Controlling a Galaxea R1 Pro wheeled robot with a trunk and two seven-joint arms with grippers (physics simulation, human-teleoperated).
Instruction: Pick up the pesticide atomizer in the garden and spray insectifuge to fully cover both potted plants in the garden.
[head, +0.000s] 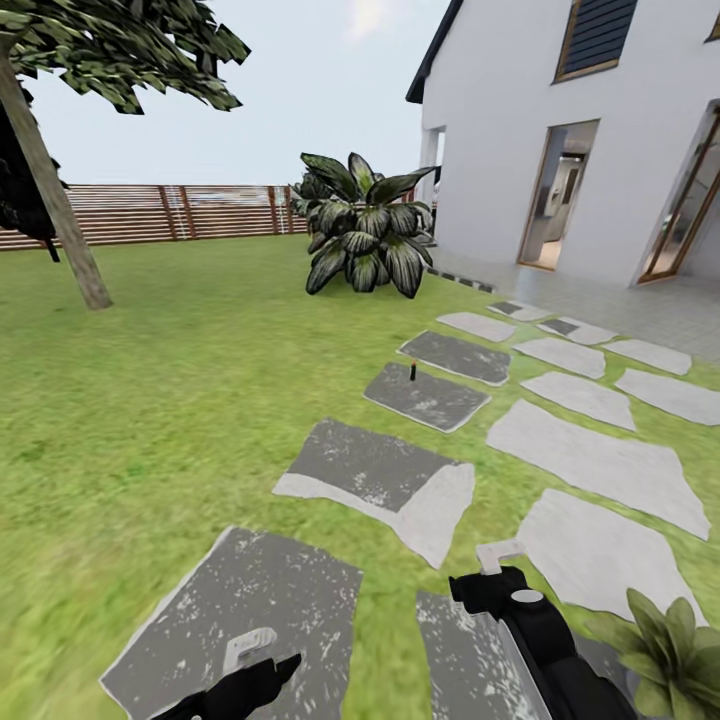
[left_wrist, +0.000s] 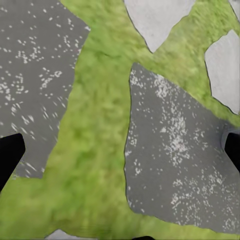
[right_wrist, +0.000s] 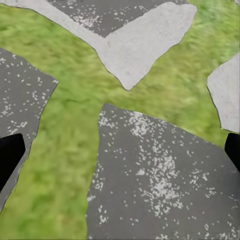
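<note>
Fingers of both black grippers, left and right, hung spread wide and empty above grey stone paving. Well ahead of them stood the slim dark atomizer on a slab, ungrasped; all spraying remained undone.

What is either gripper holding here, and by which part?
Nothing. In both wrist views the fingers stand wide apart over stone paving and grass. The pesticide atomizer stands untouched on a far slab.
</note>
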